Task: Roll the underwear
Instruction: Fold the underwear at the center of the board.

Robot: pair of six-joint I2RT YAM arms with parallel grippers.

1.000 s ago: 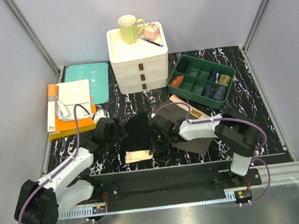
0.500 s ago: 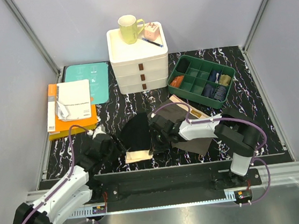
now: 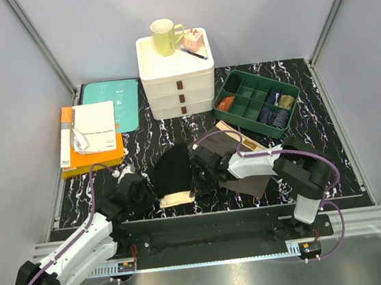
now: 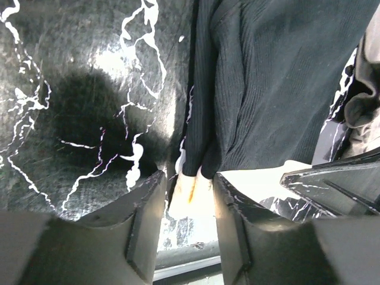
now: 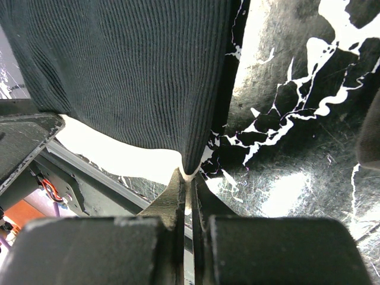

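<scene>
Surface layout, as I view it from overhead.
The folded underwear point(image 3: 173, 174) lies front-centre between my left gripper point(image 3: 143, 191) and right gripper point(image 3: 194, 161), with the second underwear point(image 3: 253, 182) to its right. Behind stands a drawer unit point(image 3: 179, 89) with a mug point(image 3: 163, 37) on top, a divided tray point(image 3: 248, 101) right of it and books point(image 3: 90, 137) to its left.

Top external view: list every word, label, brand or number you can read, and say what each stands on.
No text in this view can be read.
Teal book: faint pale marks on the cover, too small to read.
White booklet on the orange book: no legible print.
Pink box on the drawer unit: no legible label.
Waistband of the black underwear: no lettering visible.
</scene>
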